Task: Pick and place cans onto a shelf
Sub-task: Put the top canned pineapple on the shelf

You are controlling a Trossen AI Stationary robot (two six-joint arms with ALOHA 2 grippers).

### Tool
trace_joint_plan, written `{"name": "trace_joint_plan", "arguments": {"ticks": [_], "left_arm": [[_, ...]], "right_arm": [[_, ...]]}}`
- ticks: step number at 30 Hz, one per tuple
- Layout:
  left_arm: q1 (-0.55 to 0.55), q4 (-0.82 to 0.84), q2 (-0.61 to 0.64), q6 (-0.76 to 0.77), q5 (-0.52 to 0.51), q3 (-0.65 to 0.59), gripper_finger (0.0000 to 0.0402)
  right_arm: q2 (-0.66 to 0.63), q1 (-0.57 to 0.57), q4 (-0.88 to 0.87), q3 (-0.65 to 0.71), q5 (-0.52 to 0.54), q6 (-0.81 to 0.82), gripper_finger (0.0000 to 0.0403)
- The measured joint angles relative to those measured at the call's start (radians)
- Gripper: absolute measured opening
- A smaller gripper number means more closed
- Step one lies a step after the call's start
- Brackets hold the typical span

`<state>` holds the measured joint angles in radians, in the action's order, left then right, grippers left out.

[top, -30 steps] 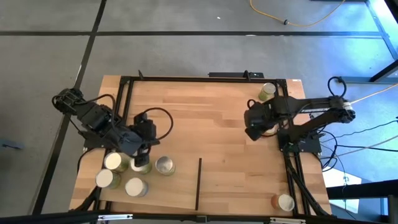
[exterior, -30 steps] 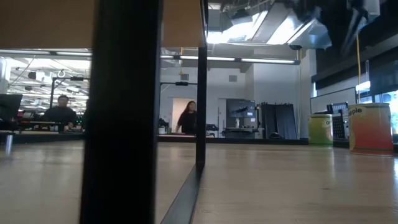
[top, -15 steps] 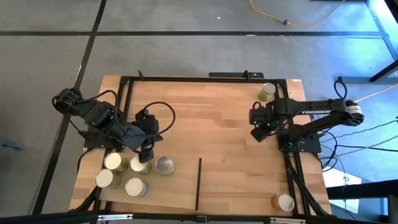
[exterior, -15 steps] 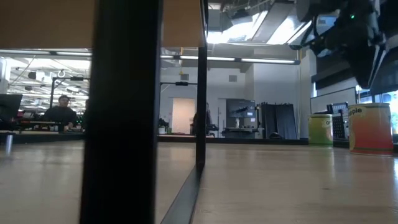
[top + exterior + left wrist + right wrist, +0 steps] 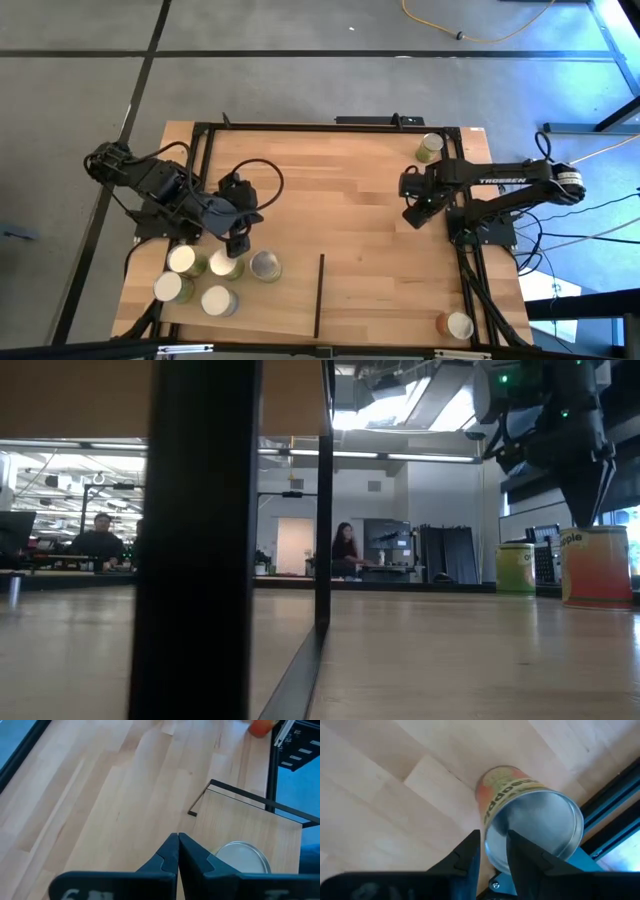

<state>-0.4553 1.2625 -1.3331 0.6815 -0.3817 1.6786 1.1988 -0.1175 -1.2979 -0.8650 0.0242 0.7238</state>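
Hovering at the right side of the striped butcher-block counter (image 5: pixel 330 190), the right hand (image 5: pixel 493 840) points straight down at a small orange-sided metal can (image 5: pixel 530 825) standing upright beside the dark frame rail. Looks lined up for a grab from above. Fingers stand slightly apart, not touching the can, nothing held yet.

Over on the left, the left hand (image 5: pixel 178 837) hangs well above the flat pale wooden shelf (image 5: pixel 235 820), fingers pinched fully together and empty, probably clearing away from the cluster of five cream-topped cans (image 5: pixel 217 300) already parked there, short of the thin dark divider (image 5: pixel 319 295).

Waiting for pickup: a green-sided can (image 5: pixel 431 147) at the far right corner, another orange one (image 5: pixel 458 325) at the near right corner.
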Motion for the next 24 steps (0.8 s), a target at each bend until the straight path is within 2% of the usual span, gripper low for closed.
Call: {"name": "trace_joint_plan", "arguments": {"ticks": [11, 14, 18, 24], "left_arm": [[0.0, 0.0, 0.0, -0.002, 0.002, 0.0, 0.0], [0.0, 0.0, 0.0, -0.002, 0.002, 0.0, 0.0], [0.0, 0.0, 0.0, -0.003, 0.002, 0.0, 0.0], [0.0, 0.0, 0.0, -0.003, 0.002, 0.0, 0.0]], "right_arm": [[-0.004, -0.054, 0.036, 0.054, -0.007, -0.083, 0.0092], [-0.003, -0.056, 0.039, 0.053, -0.004, -0.122, 0.0068], [0.0, -0.057, 0.052, 0.057, 0.008, -0.156, 0.0014], [0.0, -0.057, 0.051, 0.057, 0.042, -0.186, 0.0005]]}}
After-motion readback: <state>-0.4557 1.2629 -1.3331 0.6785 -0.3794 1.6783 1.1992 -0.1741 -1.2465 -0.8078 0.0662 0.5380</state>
